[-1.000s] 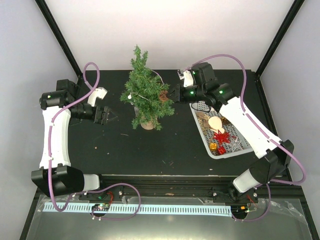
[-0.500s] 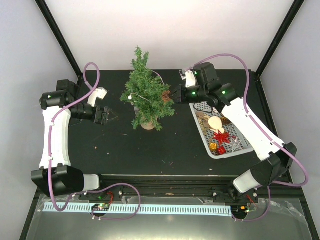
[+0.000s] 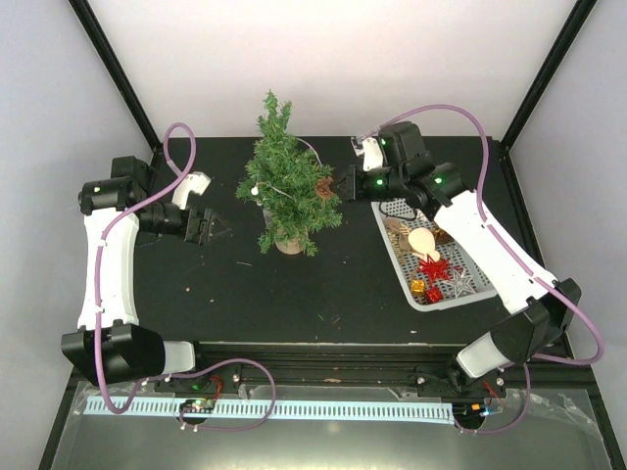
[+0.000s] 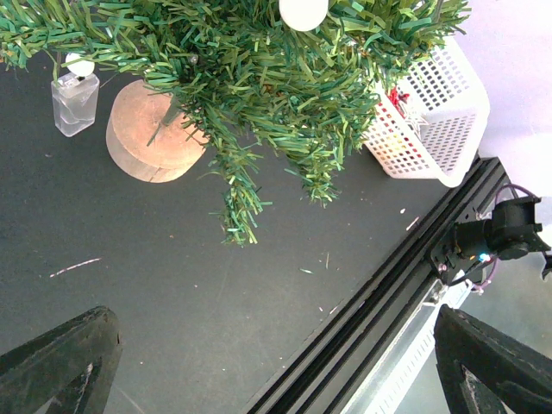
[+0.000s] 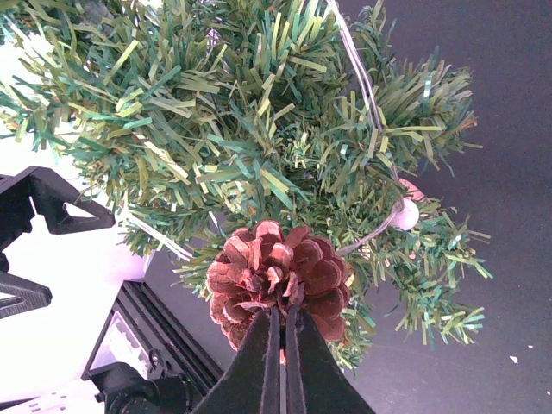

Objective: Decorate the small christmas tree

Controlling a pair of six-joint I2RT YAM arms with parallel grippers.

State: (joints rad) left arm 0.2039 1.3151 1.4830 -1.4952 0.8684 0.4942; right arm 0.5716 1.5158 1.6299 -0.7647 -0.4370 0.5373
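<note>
tree: the small christmas tree [image 3: 284, 181] stands upright at the middle back of the black tabletop [image 3: 294, 289], between the two arms, with dark-green bristly branches.
stump: its round light-wood stump base [image 4: 151, 134] sits flat on the tabletop under the lowest branches.
on the tree: a thin pale wire [image 5: 358, 78] runs through the branches and carries a small white ball [image 5: 405, 214]. The left wrist view shows a white ball among the needles at its top edge.
cone: a brown pine cone [image 5: 276, 280] lies against the branches on the tree's right side, its scales touching the needles.
right arm: the right claw [image 3: 340, 186] has its fingers drawn together and clamped on the near end of the pine cone, right at the tree's edge.
left arm: the left claw [image 3: 216, 227] has its fingers spread wide and holds nothing. It hangs to the left of the tree, pointed at it and clear of the branches.
bottle: a small clear bottle [image 4: 75, 102] with a white cap stands just beside the stump base.
basket: a white basket [image 3: 392, 257] sits on the tabletop to the right of the tree, partly under the right forearm. It holds a red star [image 3: 434, 266], a silver star [image 3: 458, 284], small gold and red boxes, and a pale wooden piece [image 3: 421, 240].
specks: a few pale bits lie on the tabletop in front of the tree.
</note>
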